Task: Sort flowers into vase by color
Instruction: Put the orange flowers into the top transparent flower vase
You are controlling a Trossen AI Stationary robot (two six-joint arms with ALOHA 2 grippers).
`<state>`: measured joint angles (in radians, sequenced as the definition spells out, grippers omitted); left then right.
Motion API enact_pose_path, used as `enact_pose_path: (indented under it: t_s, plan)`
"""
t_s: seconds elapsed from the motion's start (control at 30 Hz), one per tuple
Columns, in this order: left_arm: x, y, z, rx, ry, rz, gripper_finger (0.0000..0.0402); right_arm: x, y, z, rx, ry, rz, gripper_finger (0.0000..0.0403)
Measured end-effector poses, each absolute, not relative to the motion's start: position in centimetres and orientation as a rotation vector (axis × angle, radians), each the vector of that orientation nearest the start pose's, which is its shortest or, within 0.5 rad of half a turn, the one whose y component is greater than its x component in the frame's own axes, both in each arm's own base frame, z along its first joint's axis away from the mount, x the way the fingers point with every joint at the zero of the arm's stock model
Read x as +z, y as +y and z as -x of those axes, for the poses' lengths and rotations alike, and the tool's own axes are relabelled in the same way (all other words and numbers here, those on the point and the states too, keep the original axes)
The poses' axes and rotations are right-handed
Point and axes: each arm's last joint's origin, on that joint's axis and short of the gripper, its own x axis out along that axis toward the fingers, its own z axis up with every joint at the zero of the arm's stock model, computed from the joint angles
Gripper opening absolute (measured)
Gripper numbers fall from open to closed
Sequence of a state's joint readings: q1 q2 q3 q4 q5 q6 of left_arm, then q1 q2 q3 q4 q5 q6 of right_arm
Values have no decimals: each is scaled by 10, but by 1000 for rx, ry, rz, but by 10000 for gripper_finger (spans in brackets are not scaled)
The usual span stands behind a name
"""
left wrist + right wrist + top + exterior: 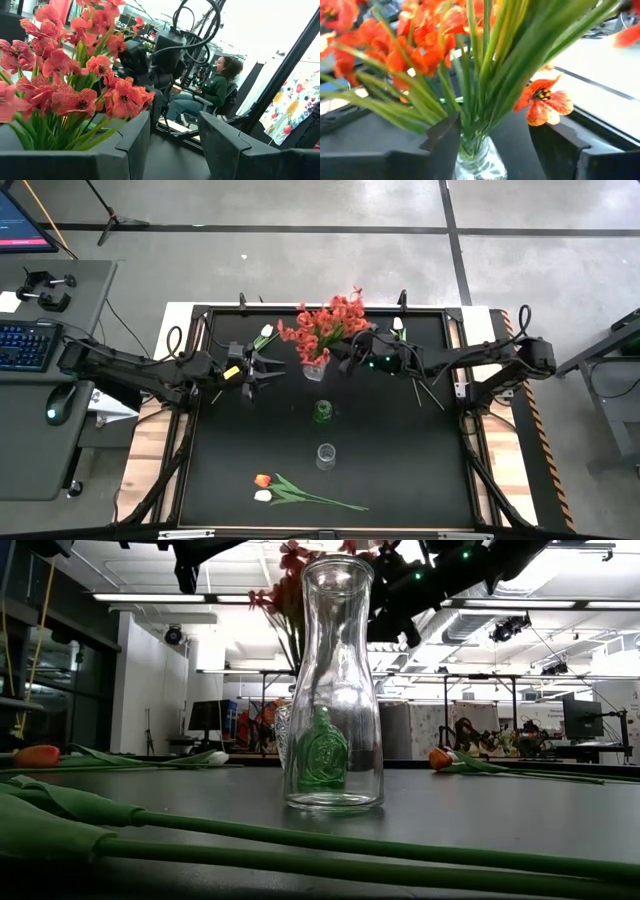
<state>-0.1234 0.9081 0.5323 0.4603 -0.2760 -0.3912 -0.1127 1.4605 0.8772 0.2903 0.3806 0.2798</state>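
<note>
Overhead, the black counter [400,470] carries three glass vases in a line from far to near. The far vase [314,370] holds the bushy red blossom sprays [325,325], whose green stalks fan upward from its neck. Nearer stands a small green vase [322,412], and nearest a clear vase [326,455]; both are without flowers. In the low view the clear vase fills the centre, with the green one seen through its glass.

Left gripper [262,368] hovers just left of the red bouquet; its fingers [132,145] stand apart with nothing between them. Right gripper [350,352] sits just right of the bouquet; in the right wrist view its fingers [440,145] flank the far vase's neck and the stalks, spread wide, without closing on them.

Loose stems lie on the counter. An orange tulip [262,480] and a white tulip [263,496] lie side by side at the near left, stalks trailing right. Another white tulip [266,332] lies far left of the bouquet, and a further white one [398,325] far right.

A seated person [212,90] shows beyond the counter in the left wrist view.
</note>
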Motion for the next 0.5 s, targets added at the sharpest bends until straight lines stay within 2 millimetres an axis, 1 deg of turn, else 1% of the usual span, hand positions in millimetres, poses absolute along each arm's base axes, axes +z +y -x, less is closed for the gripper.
enact_pose_path:
  t_s: [0.13, 0.4, 0.43, 0.5]
  plan:
    - [286, -17, -202, 134, -113, 407, 154, 256, -47, -316, -542, 208, -218, 158]
    - [286, -17, -202, 135, -113, 407, 154, 257, -47, -316, -539, 204, -197, 18]
    - [286, -17, -202, 135, -113, 407, 154, 257, -46, -316, -536, 205, -186, 10]
    - [286, -17, -202, 135, -112, 406, 154, 260, -44, -316, -527, 216, -159, 9]
